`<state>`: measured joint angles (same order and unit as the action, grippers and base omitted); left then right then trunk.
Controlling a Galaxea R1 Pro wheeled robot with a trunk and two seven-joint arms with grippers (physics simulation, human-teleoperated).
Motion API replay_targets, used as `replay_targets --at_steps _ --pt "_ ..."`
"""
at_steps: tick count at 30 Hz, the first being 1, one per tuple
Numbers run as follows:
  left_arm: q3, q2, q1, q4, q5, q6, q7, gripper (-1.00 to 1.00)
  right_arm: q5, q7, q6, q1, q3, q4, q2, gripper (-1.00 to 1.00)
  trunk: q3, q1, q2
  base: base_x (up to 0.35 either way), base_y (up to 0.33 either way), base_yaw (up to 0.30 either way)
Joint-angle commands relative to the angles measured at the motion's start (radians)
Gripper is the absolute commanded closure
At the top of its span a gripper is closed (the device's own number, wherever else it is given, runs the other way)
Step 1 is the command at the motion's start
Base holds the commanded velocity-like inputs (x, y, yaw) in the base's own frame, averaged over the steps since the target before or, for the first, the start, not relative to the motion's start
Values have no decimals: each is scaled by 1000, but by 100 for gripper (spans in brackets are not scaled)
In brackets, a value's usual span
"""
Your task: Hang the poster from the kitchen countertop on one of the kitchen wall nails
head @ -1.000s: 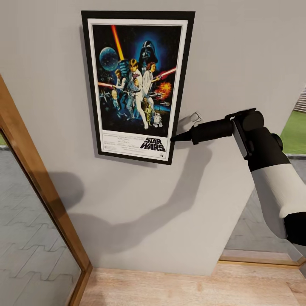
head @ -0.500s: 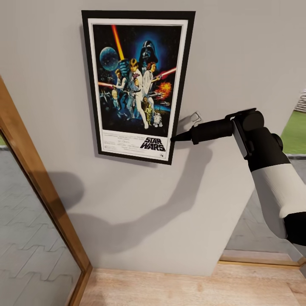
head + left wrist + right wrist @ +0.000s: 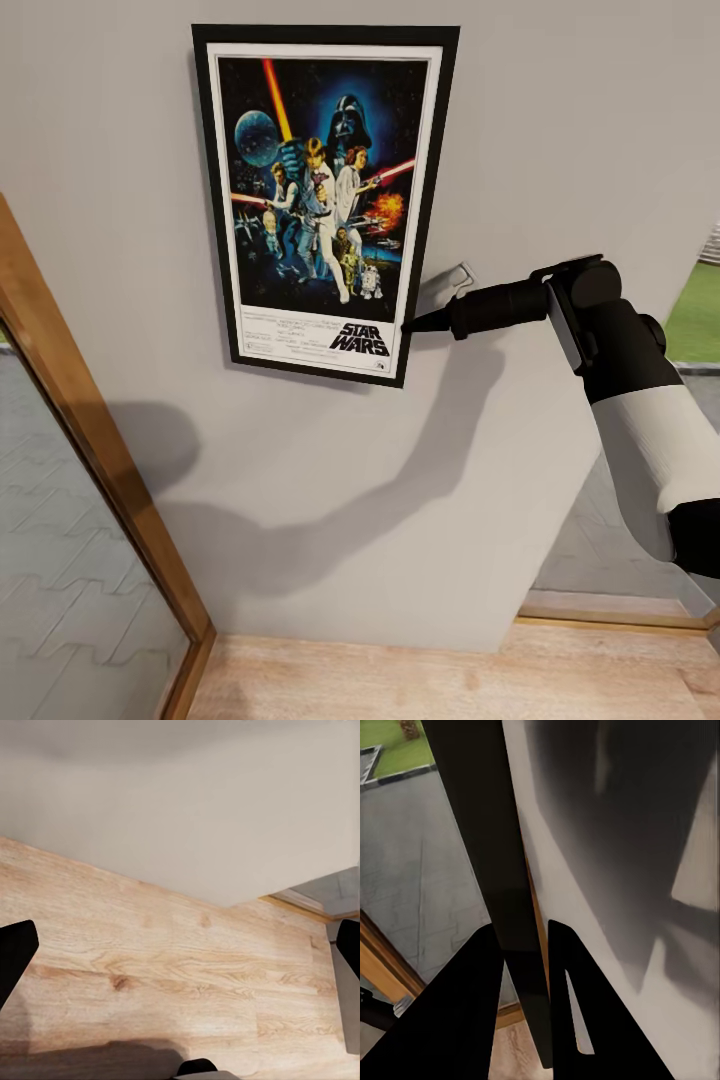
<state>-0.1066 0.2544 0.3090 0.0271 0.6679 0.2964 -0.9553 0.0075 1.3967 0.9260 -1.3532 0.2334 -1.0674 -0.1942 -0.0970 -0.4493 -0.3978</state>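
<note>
A plain grey wall (image 3: pixel 560 120) faces the robot, with a wood-framed glass panel (image 3: pixel 90 470) at the left and a wood floor (image 3: pixel 420 680) below. The poster (image 3: pixel 325 200) is held just off the wall, upright, well above the floor; the nail is hidden behind it, so whether it bears on one cannot be confirmed. The right arm (image 3: pixel 640 400) reaches in from the right, and the right gripper (image 3: pixel 412 325) meets the poster's right edge near its lower corner. In the right wrist view the two fingers (image 3: pixel 465 1012) stand close together with the black frame (image 3: pixel 487 855) running between them: the gripper is closed down onto the frame edge. The left gripper (image 3: pixel 180 960) hangs over the floor with fingertips far apart and nothing between them. Handling estimate: the poster appears to be a thin, rigid panel, light, with a smooth frame that may slip in a narrow pinch. Grip on the frame edge, not the printed face; a hold low on one side gives leverage for the panel to swing, so release gently.
</note>
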Motion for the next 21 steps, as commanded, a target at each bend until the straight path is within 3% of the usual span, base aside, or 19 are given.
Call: replay_targets --at_steps 1,18,21 --pt "-8 0 1 -1 7 6 -2 -100 0 4 11 -1 1 0 -1 100 -2 -1 -2 24 0 0" --pt "-8 0 1 -1 7 6 -2 -100 0 4 11 -1 1 0 -1 100 -2 -1 -2 3 0 0" --pt "-11 -4 -5 3 5 6 -2 -100 0 -6 24 -9 -16 2 -1 100 -2 -1 -2 0 0 0"
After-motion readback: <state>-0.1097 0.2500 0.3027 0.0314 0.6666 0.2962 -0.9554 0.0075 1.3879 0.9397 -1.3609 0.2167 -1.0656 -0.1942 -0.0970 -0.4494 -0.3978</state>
